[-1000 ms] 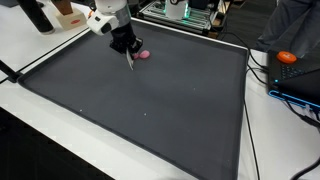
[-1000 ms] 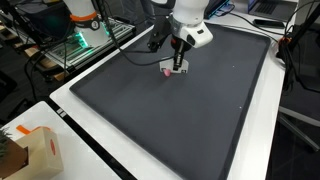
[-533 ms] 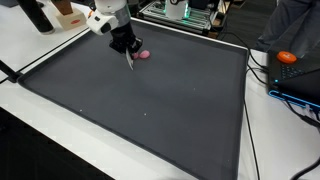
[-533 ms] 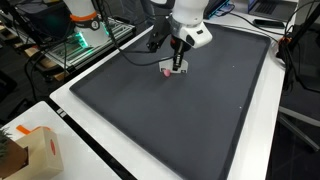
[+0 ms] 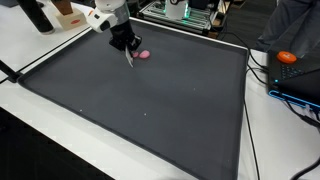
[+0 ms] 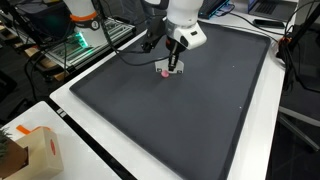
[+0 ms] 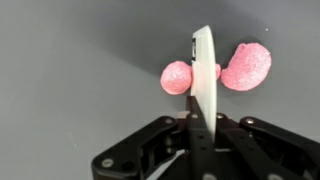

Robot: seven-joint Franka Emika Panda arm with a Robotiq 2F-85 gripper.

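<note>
My gripper (image 7: 197, 120) is shut on a flat white blade-like tool (image 7: 204, 80) that stands on edge and points away from the wrist. In the wrist view its tip lies between two pink lumps (image 7: 178, 77), (image 7: 246, 66) on the dark mat (image 7: 70, 60); whether it touches them I cannot tell. In both exterior views the gripper (image 5: 126, 46) (image 6: 175, 58) hangs low over the mat's far part. The pink lump (image 5: 144, 55) (image 6: 165, 71) lies right by the tool's tip.
The large black mat (image 5: 160, 110) covers most of the white table. An orange object (image 5: 287, 57) and cables lie beyond one side. A cardboard box (image 6: 35, 150) sits at a table corner, and lit electronics (image 6: 80, 40) stand off the mat.
The gripper with the white tool has shifted slightly toward the mat's far edge. The pink lumps stay where they were.
</note>
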